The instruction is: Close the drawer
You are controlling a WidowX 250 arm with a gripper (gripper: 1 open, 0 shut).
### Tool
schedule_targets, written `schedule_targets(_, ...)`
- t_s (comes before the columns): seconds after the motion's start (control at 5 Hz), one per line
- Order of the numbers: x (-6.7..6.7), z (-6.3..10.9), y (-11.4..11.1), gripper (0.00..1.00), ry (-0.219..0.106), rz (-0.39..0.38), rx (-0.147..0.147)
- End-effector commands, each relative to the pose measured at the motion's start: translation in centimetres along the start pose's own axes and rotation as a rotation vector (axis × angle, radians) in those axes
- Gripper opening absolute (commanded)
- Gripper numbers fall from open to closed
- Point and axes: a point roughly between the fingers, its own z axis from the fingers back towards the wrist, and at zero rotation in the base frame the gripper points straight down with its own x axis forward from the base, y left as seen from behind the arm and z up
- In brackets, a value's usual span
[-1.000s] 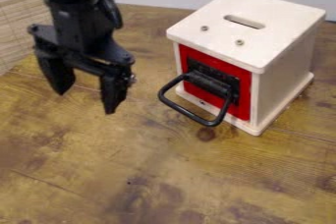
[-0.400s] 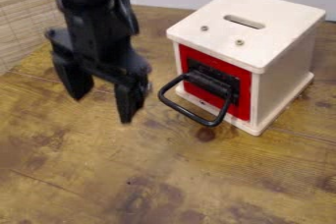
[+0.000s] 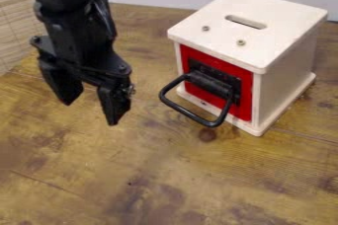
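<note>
My jaws [image 3: 87, 106] hang above surface [image 3: 79, 175] at left, fingers apart, nothing between them. Drawer [image 3: 243, 77] sits at right, in front of cabinet [image 3: 284, 71], black handle [image 3: 199, 104] jutting toward near left. Red front looks flush or nearly so with cabinet; I judge drawer shut or almost, cannot tell if slight gap remains. I touch neither drawer nor handle. Left to do, if anything: small final push, then keep clear. No brands, labels or writing I can read.
</note>
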Motion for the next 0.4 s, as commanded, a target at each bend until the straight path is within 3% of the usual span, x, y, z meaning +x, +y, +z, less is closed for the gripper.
schedule_targets(0.0,1.15,1.04,0.95,1.0,-0.021,0.082,0.027)
schedule_targets(0.2,1.82,0.87,0.72,1.0,0.01,0.112,0.068)
